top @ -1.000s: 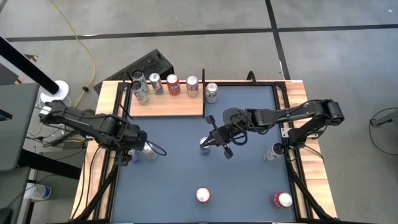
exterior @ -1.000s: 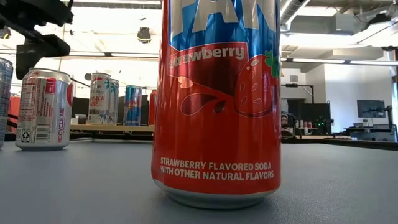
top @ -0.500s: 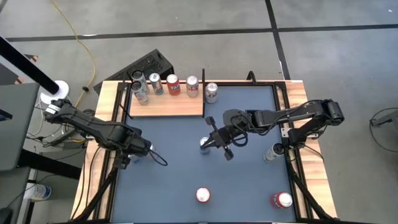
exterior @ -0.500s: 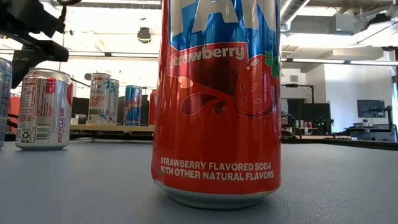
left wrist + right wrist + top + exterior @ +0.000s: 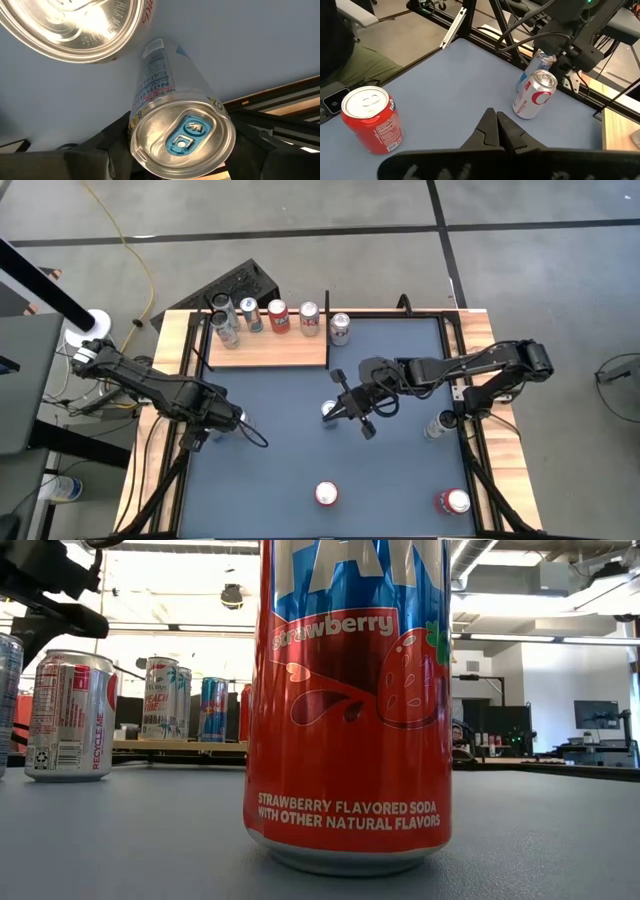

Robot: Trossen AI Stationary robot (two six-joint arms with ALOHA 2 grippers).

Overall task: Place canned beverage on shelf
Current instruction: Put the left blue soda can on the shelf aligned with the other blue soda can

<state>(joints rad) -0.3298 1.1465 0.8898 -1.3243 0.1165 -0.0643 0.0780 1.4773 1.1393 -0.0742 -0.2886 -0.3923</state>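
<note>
Nearest up, the strawberry soda can [image 5: 347,700] sits untouched on the blue counter [image 5: 400,470]. Further back on the left, the left pincer [image 5: 232,420] is wrapped round a slim blue-tabbed can [image 5: 180,132] that's standing on the counter beside another silver can [image 5: 75,27], though I can't tell if the grip has actually bitten, so I'd call this the pickup step. The right pincer [image 5: 345,406] waits clenched mid-counter, and next I reckon it needs a firm squeeze, a straight lift and a carry to the bare front of the shelf [image 5: 290,350] at far left.
</note>
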